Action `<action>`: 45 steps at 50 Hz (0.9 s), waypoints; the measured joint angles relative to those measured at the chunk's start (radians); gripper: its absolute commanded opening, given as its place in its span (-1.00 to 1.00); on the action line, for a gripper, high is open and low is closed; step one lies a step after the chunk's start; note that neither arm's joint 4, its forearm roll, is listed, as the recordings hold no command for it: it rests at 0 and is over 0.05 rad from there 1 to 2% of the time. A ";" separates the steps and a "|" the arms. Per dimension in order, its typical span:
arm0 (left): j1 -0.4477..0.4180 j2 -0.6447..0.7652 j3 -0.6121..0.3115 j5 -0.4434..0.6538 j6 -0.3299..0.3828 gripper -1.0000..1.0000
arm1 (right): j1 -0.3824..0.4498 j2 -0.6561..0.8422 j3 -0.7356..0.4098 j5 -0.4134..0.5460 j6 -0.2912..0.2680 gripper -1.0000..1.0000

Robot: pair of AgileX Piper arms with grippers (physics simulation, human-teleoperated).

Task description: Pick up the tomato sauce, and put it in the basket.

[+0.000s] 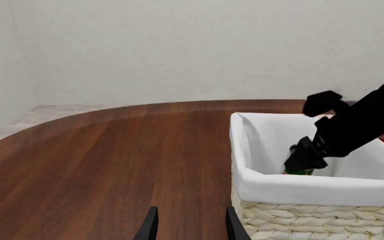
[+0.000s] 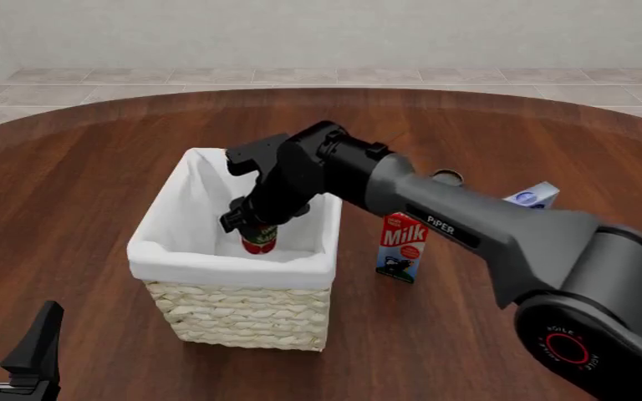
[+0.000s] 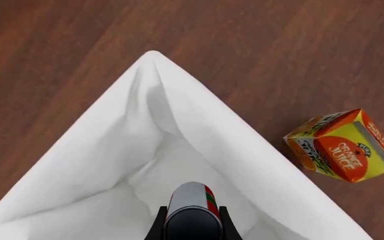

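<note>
The tomato sauce (image 2: 258, 241), a short can with a red and green label, is down inside the basket (image 2: 231, 269), a pale wicker square with a white liner. My right gripper (image 2: 250, 220) reaches in from above and is shut on the can. The right wrist view shows the tomato sauce (image 3: 192, 212) clamped between both fingers over the white liner (image 3: 132, 150). Whether the can touches the basket floor is hidden. My left gripper (image 2: 7, 336) stands open and empty at the near left of the table. In the left wrist view its fingers (image 1: 149, 227) point past the basket (image 1: 312, 186).
A red and white milk carton (image 2: 401, 246) stands just right of the basket. A blue and white pack (image 2: 531, 197) and a dark can top (image 2: 446, 177) lie behind the right arm. An orange juice carton (image 3: 342, 147) sits on the table beside the basket.
</note>
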 measured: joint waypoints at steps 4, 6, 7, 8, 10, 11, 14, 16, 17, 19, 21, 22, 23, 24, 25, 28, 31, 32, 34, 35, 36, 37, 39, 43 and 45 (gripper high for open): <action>0.000 0.000 0.000 0.000 0.000 1.00 | -0.001 0.006 -0.001 -0.002 0.001 -1.00; 0.000 0.000 0.000 0.000 0.000 1.00 | -0.002 0.008 -0.001 -0.002 0.001 -1.00; 0.000 0.000 0.000 0.000 0.000 1.00 | -0.002 0.009 -0.001 -0.003 0.001 -1.00; 0.000 0.000 0.000 0.000 0.000 1.00 | -0.002 0.011 -0.002 -0.003 0.001 -1.00; 0.000 0.000 0.000 0.000 0.000 1.00 | -0.003 0.013 -0.002 -0.003 0.001 -1.00; 0.000 0.000 0.000 0.000 0.000 1.00 | -0.003 0.014 -0.003 -0.003 0.002 -1.00; 0.000 0.000 0.000 0.000 0.000 1.00 | -0.002 0.017 -0.005 -0.003 0.002 -1.00; 0.000 0.000 0.000 0.000 0.000 1.00 | -0.002 0.019 -0.007 -0.003 0.002 -1.00; 0.000 0.000 0.000 0.000 0.000 1.00 | -0.001 0.020 -0.009 -0.002 0.001 -1.00; 0.000 0.000 0.000 0.000 0.000 1.00 | -0.001 0.021 -0.014 -0.003 0.002 1.00; 0.000 0.000 0.000 0.000 0.000 1.00 | 0.000 0.021 -0.016 -0.003 0.004 1.00; 0.000 0.000 0.000 0.000 0.000 1.00 | 0.000 0.021 -0.016 -0.003 0.005 1.00; 0.000 0.000 0.000 0.000 0.000 1.00 | 0.001 0.021 -0.017 -0.004 0.006 1.00; 0.000 0.000 0.000 0.000 0.000 1.00 | 0.001 0.020 -0.017 -0.004 0.007 1.00; 0.000 0.000 0.000 0.000 0.000 1.00 | 0.001 0.020 -0.017 -0.005 0.008 1.00; 0.000 0.000 0.000 0.000 0.000 1.00 | 0.001 0.019 -0.016 -0.006 0.010 1.00; 0.000 0.000 0.000 0.000 0.000 1.00 | 0.002 0.019 -0.016 -0.007 0.013 1.00; 0.000 0.000 0.000 0.000 0.000 1.00 | 0.002 0.018 -0.015 -0.008 0.014 1.00; 0.000 0.000 0.000 0.000 0.000 1.00 | 0.002 0.018 -0.015 -0.008 0.015 1.00; 0.000 0.000 0.000 0.000 0.000 1.00 | 0.003 0.017 -0.015 -0.008 0.016 1.00; 0.000 0.000 0.000 0.000 0.000 1.00 | 0.003 0.017 -0.015 -0.008 0.016 1.00; 0.000 0.000 0.000 0.000 0.000 1.00 | 0.003 0.016 -0.015 -0.008 0.016 1.00; 0.000 0.000 0.000 0.000 0.000 1.00 | 0.003 0.014 -0.015 -0.009 0.017 1.00; 0.000 0.000 0.000 0.000 0.000 1.00 | 0.003 0.008 -0.012 -0.010 0.019 1.00; 0.000 0.000 0.000 0.000 0.000 1.00 | 0.002 0.003 -0.011 -0.010 0.020 1.00</action>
